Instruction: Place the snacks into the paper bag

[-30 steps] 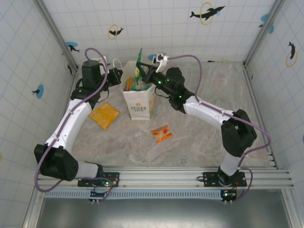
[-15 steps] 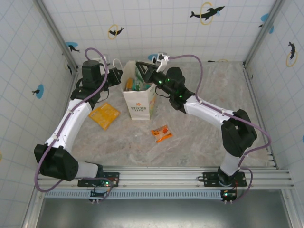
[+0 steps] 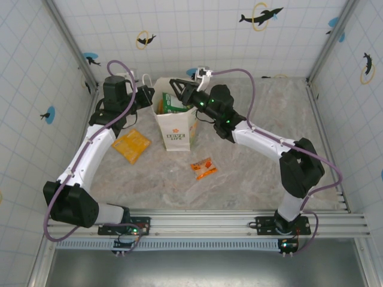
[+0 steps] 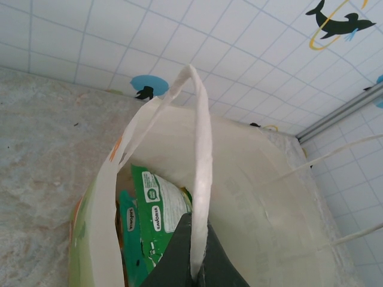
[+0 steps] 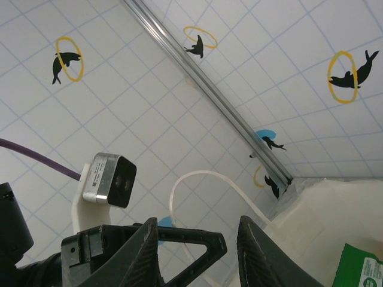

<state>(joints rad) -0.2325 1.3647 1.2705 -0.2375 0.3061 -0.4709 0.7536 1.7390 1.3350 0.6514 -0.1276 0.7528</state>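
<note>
Bag (image 3: 175, 128): white paper, upright mid-table, green packet (image 4: 157, 218) inside. Left claw (image 3: 149, 96) clamped on its handle; right claw (image 3: 178, 89) over the mouth, fingers apart, empty. I judged this drop done; next move called for fetching the yellow packet (image 3: 131, 145) or orange packet (image 3: 204, 168).

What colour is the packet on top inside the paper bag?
The packet in the paper bag is green with white print, clearest from the left wrist view.

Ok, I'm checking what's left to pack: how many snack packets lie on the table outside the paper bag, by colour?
Yellow-orange packet: 1
Orange-red packet: 1
Total: 2
</note>
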